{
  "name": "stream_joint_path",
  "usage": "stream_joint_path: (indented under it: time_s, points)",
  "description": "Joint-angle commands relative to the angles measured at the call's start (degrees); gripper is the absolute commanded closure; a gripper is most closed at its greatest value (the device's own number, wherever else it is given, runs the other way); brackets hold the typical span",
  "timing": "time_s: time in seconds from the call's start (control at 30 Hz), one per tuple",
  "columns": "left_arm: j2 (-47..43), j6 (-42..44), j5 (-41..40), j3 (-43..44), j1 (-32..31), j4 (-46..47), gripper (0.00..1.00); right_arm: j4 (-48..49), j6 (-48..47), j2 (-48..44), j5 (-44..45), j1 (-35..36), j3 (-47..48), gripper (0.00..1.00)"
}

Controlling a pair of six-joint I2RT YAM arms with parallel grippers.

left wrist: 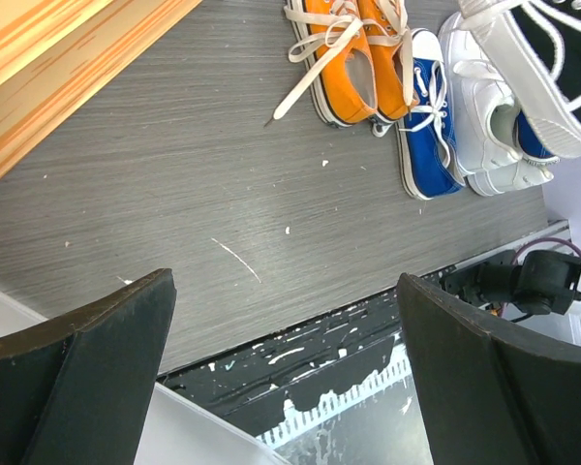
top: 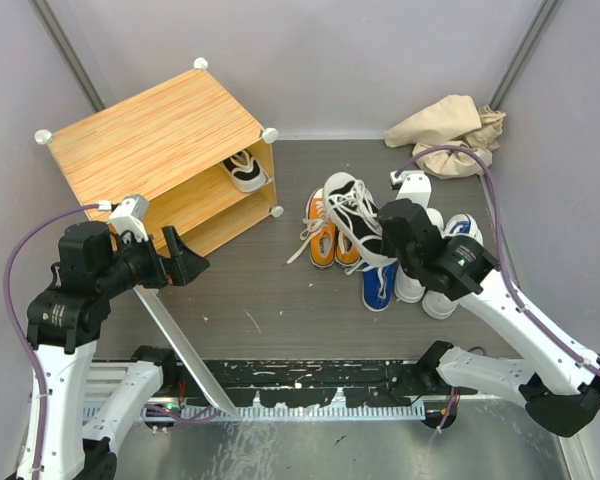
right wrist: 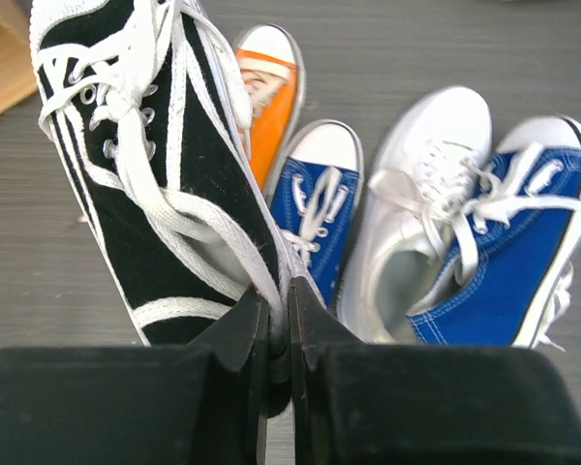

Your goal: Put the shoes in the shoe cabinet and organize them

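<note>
Right gripper (right wrist: 276, 315) pinching black sneaker (right wrist: 174, 194), orange pair (top: 322, 240) near shoe cabinet (top: 155, 135)

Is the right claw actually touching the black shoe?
Touching. The right wrist view shows the right gripper clamped on the black shoe, pinching its rim.

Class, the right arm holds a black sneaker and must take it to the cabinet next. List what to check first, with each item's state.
1. Right gripper shut on the black sneaker at its heel end: ok.
2. Its loose laces clear of the orange sneakers: cannot tell.
3. Shoe cabinet has its open side facing the shoes: ok.
4. Room beside the matching sneaker on the upper shelf: cannot tell, the top hides it.
5. Left gripper open, away from the likely path: ok.
</note>
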Motion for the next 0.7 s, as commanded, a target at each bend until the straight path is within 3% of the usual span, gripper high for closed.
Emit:
stream_joint_path:
  time_s: [0.0, 0.4, 0.67]
  points:
    - [-0.1, 0.2, -0.9, 1.9, -0.1, 2.6, 0.02, 3.9, -5.3, -1.0, -7.5, 0.7, 7.1, 0.99]
    - [-0.9, 0.3, -1.9, 2.4, -0.1, 2.5, 0.02, 15.8, -9.1, 7.2, -27.2, 3.0, 10.6, 0.99]
    - [-0.8, 0.4, -1.0, 2.2, -0.1, 2.3, 0.02, 25.8, -9.7, 16.4, -34.0, 3.1, 13.9, 0.99]
